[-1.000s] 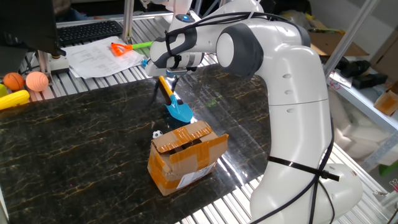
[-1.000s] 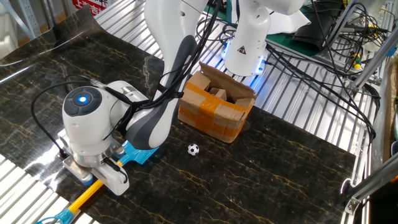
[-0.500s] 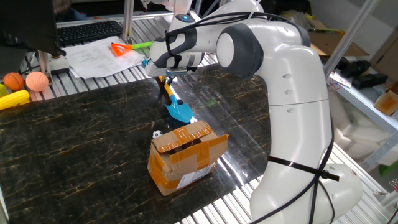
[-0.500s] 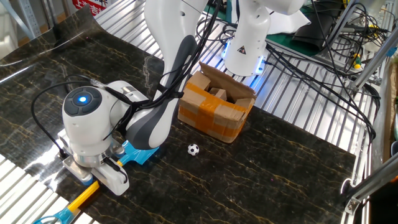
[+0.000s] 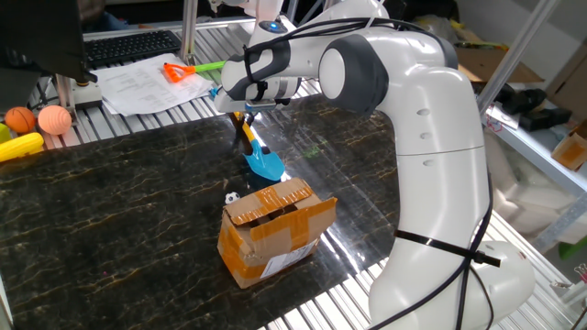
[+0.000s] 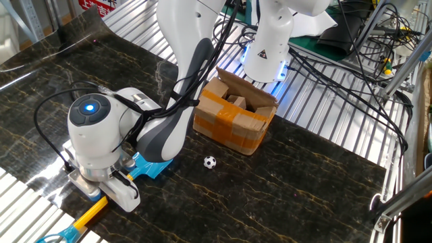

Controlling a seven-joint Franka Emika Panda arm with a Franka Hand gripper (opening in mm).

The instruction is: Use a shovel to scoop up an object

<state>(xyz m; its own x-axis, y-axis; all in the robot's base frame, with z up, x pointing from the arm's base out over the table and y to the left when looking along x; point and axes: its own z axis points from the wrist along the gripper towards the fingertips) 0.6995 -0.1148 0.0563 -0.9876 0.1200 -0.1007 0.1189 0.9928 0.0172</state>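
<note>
The shovel lies on the dark marble table with its blue blade (image 5: 266, 165) pointing toward the box; the yellow-orange shaft (image 5: 245, 128) runs back under my hand. My gripper (image 5: 241, 116) is open around the shaft. In the other fixed view the blade (image 6: 152, 167) shows beside my gripper (image 6: 108, 191), and the shaft (image 6: 90, 213) and light blue handle end (image 6: 59, 236) stick out behind it. The tiny black-and-white ball (image 6: 210, 162) lies on the table between blade and box, apart from the blade. It peeks out behind the box (image 5: 231, 196).
An open brown cardboard box (image 5: 275, 229) stands just past the ball; it also shows in the other fixed view (image 6: 236, 115). An orange shovel with green handle (image 5: 188, 69) lies on papers at the back. Two orange balls (image 5: 38, 119) and a yellow toy (image 5: 20, 147) sit far left.
My fingers are still open around the yellow shaft, as they were a second ago. The shovel, the ball and the arm have otherwise stayed where they were.
</note>
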